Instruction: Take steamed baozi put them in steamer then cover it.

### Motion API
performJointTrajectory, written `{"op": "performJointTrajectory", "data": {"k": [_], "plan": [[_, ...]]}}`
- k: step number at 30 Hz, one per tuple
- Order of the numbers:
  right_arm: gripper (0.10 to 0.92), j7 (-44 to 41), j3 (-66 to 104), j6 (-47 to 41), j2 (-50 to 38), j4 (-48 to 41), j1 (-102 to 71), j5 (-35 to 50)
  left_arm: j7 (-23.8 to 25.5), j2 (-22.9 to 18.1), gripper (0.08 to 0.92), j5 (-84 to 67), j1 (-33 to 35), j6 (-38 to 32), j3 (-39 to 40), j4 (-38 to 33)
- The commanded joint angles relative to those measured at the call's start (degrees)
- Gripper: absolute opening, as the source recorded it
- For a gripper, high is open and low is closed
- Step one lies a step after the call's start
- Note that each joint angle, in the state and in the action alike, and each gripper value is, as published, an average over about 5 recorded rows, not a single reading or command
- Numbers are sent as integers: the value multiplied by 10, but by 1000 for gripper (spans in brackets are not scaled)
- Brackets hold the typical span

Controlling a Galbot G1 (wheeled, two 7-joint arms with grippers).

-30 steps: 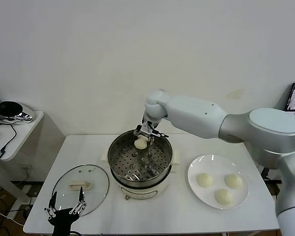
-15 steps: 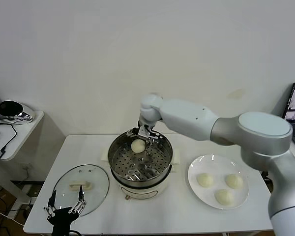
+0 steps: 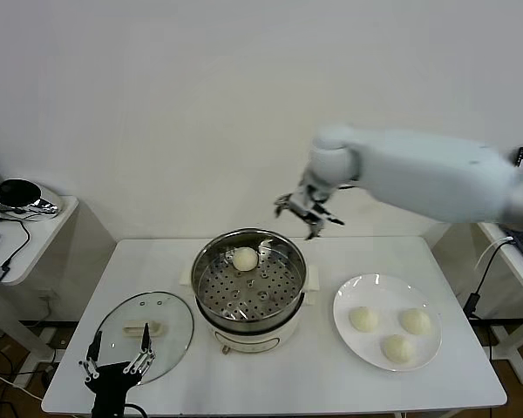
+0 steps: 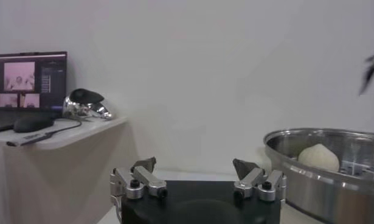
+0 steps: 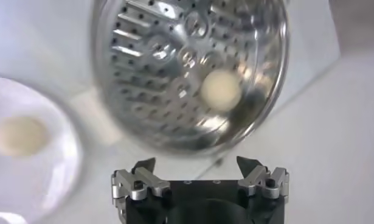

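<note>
One steamed baozi (image 3: 245, 258) sits on the perforated tray at the far side of the steamer (image 3: 248, 287), mid-desk (image 3: 314, 374). Three more baozi (image 3: 389, 333) rest on a white plate (image 3: 344, 326) to its right. The cover (image 3: 143, 334) lies flat to its left. The right tool (image 3: 307, 212) hangs empty above the steamer's far rim, fingers spread. The left tool (image 3: 116, 366) waits, spread, by the cover's near edge.

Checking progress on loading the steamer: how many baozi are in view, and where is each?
4. One baozi lies on the steamer tray at its far side; three sit on the white plate to its right. None looks hidden.
</note>
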Motion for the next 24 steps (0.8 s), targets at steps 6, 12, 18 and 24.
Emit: {"op": "performJointTrajectory", "data": {"k": [6,12,18,24], "plan": [[823,22,12,-156,-241,152,-81,-7,1,-2,823,9,3,2,3,-3],[823,36,128,-154,-258,132,-248,-44,1,-6,823,17,8,2,4,-6],[823,39,213,-141,-241,97,-360,-82,1,-9,823,20,10,3,2,-7],[823,42,246,-131,-214,50,-409,-114,1,-12,823,22,12,3,1,-3]]}}
